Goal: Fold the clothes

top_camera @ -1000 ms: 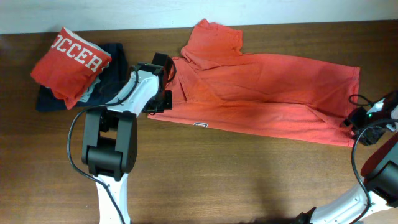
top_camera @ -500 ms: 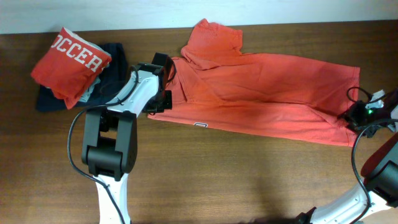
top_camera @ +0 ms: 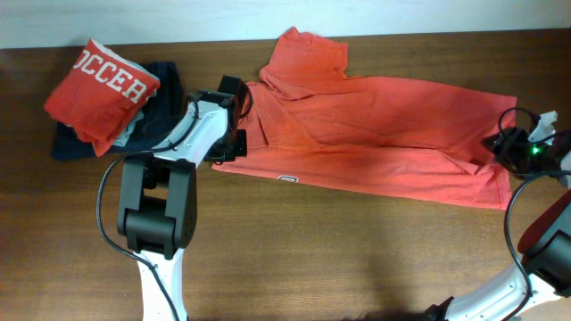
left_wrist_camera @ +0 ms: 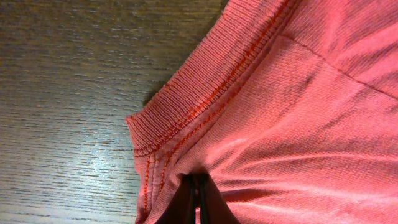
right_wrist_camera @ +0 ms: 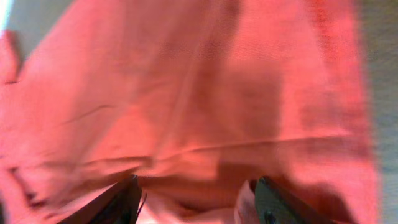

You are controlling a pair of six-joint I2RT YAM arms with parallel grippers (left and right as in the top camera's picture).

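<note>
The coral-red T-shirt [top_camera: 375, 134] sprawls across the worktop [top_camera: 339, 259], with open wood along its near edge. The left gripper [left_wrist_camera: 198, 186] pinches fabric just inside the ribbed edge. The right gripper [right_wrist_camera: 198, 202], jaws apart, straddles the blurred right end, fingertips cut off.

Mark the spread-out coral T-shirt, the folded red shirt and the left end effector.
spread-out coral T-shirt [top_camera: 375, 134]: overhead view, middle of its body.
folded red shirt [top_camera: 100, 94]: overhead view, centre, just below the lettering.
left end effector [left_wrist_camera: 197, 190]: left wrist view, between shut fingertips pinching the T-shirt.
</note>
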